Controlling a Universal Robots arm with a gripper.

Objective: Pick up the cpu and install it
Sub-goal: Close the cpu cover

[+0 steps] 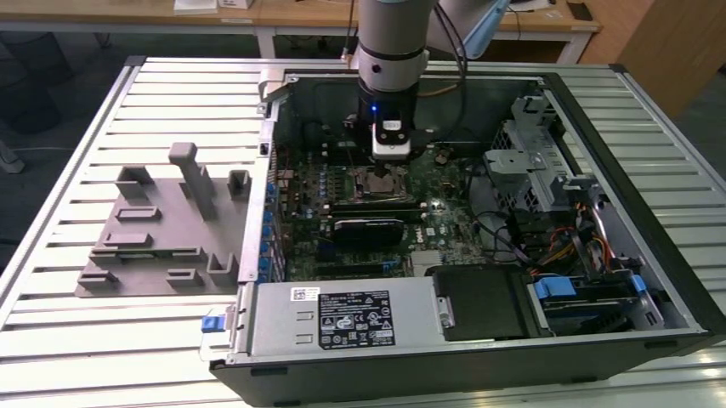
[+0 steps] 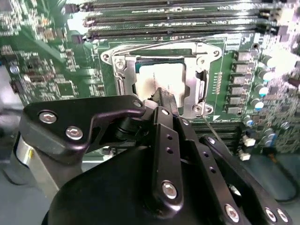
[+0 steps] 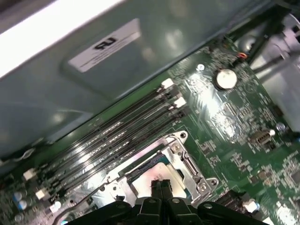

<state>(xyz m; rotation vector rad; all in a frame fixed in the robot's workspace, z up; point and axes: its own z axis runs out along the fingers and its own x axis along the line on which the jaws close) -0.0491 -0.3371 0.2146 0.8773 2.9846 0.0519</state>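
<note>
The cpu (image 2: 157, 77) is a pale silver square lying flat inside the open metal frame of the motherboard socket (image 2: 123, 70). It shows in both wrist views, and the first wrist view has the cpu (image 3: 143, 183) in the socket frame (image 3: 190, 168). My gripper (image 2: 167, 97) hangs right over the chip's near edge with its two black fingertips (image 3: 161, 186) pressed together and nothing between them. Whether the tips touch the chip's top I cannot tell. In the exterior view the gripper (image 1: 389, 167) stands upright above the socket (image 1: 380, 184) in the middle of the open computer case.
Long black RAM slots (image 3: 117, 133) run beside the socket. The case wall (image 1: 272, 119), a drive cage (image 1: 528, 161) and a power supply (image 1: 340, 314) ring the board. A grey tray (image 1: 148, 229) with upright pegs sits on the slatted table at the exterior view's left.
</note>
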